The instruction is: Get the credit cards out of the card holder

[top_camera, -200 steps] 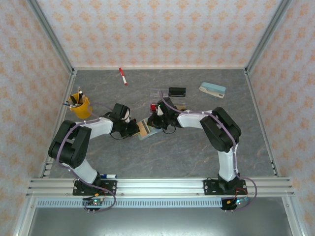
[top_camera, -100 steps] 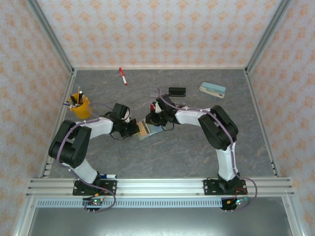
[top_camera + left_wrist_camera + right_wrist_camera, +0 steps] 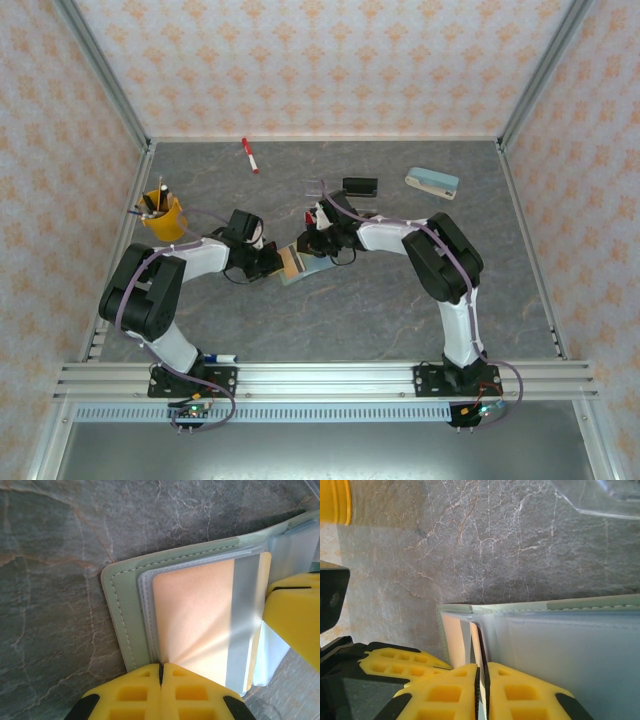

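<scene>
- We are working on getting the tan card out of the card holder, which is lying open on the table, near its middle and between the two arms.
- We are anchoring the holder with the left gripper. Its fingers are pressed together on the holder's near edge, over the cover and the clear sleeve with the tan card inside.
- We are pinching with the right gripper as well. Its fingers are almost touching, with the tan card's free edge between them.
- We are judging that the right pinch needs to bite the card itself and not just the clear sleeve. Otherwise the sleeve will be stretching while the card is going nowhere.
- We are also judging that the pull should be running straight along the pocket's opening and flat to the table, with the left grip bracing the holder. A tilted pull could be jamming the card or folding the holder shut.
- Seen from above, both arms are reaching inward with elbows bent out to the sides and wrists low over the table. The two grippers are facing each other across the holder, close together.
</scene>
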`<state>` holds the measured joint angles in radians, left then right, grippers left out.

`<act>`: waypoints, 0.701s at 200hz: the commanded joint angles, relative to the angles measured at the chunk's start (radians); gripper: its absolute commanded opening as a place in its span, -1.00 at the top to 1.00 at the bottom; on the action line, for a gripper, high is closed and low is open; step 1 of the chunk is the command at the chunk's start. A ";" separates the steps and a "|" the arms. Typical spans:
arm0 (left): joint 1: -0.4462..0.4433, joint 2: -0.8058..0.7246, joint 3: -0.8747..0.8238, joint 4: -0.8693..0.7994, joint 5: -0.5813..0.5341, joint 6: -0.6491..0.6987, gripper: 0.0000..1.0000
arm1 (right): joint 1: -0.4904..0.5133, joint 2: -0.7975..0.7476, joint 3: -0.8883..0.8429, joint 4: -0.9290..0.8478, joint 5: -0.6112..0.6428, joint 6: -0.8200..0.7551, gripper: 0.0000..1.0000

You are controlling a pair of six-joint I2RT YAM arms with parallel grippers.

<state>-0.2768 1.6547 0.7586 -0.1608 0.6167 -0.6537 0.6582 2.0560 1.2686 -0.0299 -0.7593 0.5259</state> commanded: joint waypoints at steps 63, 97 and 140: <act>0.005 0.096 -0.058 -0.075 -0.094 0.011 1.00 | 0.076 0.055 0.077 -0.170 -0.028 -0.123 0.76; 0.005 0.097 -0.058 -0.061 -0.076 0.008 1.00 | 0.114 0.054 0.114 -0.286 0.055 -0.206 0.75; 0.006 0.096 -0.061 -0.046 -0.062 0.006 1.00 | 0.126 0.046 0.123 -0.325 0.078 -0.238 0.76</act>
<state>-0.2657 1.6611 0.7574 -0.1482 0.6498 -0.6540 0.7097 2.0777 1.3941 -0.2321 -0.6113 0.3340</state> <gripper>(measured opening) 0.044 0.122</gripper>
